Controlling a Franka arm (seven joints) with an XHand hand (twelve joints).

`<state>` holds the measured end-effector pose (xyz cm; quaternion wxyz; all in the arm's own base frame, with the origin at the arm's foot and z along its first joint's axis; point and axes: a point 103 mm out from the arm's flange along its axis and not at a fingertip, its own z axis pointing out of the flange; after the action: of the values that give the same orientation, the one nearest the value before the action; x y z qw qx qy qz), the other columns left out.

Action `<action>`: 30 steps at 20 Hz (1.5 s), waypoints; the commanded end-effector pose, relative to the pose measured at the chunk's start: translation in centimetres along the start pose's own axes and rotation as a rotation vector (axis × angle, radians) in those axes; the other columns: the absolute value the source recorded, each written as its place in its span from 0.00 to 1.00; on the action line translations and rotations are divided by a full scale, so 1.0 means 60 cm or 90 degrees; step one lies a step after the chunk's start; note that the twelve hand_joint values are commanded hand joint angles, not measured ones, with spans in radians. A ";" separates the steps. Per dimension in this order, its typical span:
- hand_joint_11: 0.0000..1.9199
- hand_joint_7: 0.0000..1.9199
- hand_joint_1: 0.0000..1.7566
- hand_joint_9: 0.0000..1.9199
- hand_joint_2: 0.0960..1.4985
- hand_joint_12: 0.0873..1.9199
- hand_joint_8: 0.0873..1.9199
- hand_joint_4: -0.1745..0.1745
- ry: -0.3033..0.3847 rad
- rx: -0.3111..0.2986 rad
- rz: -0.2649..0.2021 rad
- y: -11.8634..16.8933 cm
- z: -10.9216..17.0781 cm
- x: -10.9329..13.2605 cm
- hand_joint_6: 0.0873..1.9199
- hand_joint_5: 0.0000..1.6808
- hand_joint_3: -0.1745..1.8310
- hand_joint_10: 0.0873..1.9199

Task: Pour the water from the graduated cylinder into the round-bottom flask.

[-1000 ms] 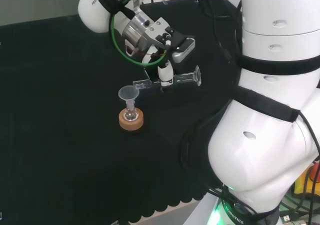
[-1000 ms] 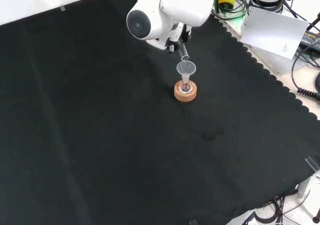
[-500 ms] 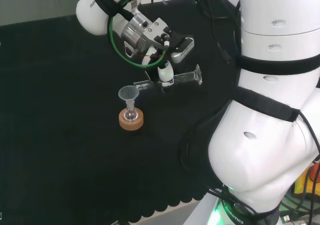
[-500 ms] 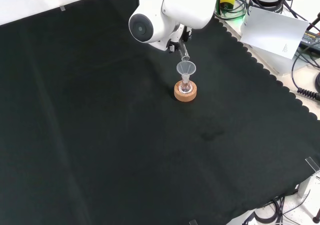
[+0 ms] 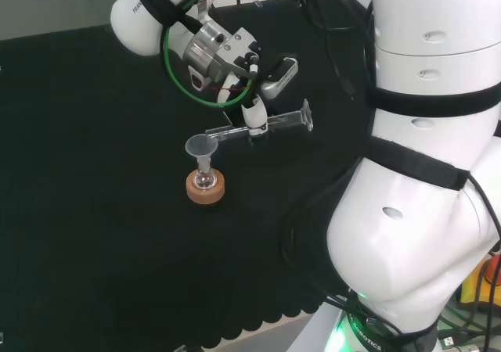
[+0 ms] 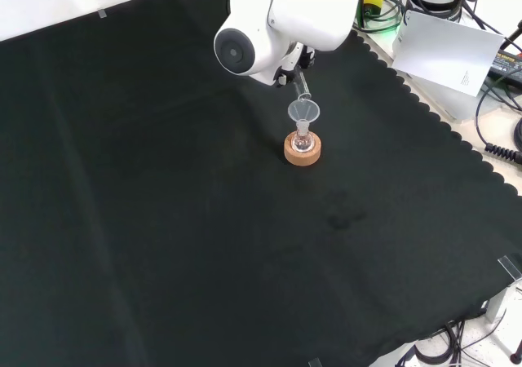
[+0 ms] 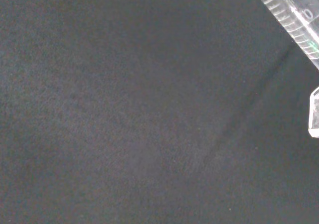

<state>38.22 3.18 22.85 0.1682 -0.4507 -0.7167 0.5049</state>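
Head view: the hand [image 5: 254,94] holds one clear graduated cylinder [image 5: 258,125] nearly level, fingers [image 5: 254,119] clamped round its middle, its mouth above a clear funnel [image 5: 201,146]. One small round glass flask [image 5: 205,180] sits in a cork ring [image 5: 206,189] on the black-clothed desk [image 5: 94,235].

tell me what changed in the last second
The hand has carried the graduated cylinder slightly up and leftward in the head view, its mouth end nearer the funnel. It remains lying about level in the same grasp. The funnel, flask and cork ring stayed put.
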 end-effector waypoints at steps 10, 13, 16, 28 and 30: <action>0.72 0.70 0.65 0.77 0.75 0.31 0.07 0.09 0.052 -0.066 -0.035 -0.007 0.024 -0.033 0.49 0.60 0.05 0.00; 0.72 0.70 0.65 0.77 0.75 0.31 0.07 0.10 0.082 -0.104 -0.052 -0.006 0.035 -0.043 0.49 0.60 0.05 0.00; 0.72 0.70 0.65 0.77 0.75 0.31 0.07 0.10 0.140 -0.145 -0.084 -0.001 0.046 -0.053 0.49 0.60 0.05 0.00; 0.72 0.69 0.65 0.76 0.75 0.31 0.07 0.12 0.240 -0.327 -0.161 0.028 0.030 -0.074 0.49 0.60 0.05 0.00; 0.72 0.69 0.65 0.76 0.75 0.31 0.07 0.12 0.243 -0.352 -0.171 0.033 0.022 -0.077 0.49 0.60 0.05 0.00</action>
<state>39.76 -0.96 21.49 0.2421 -0.4675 -0.8176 0.2333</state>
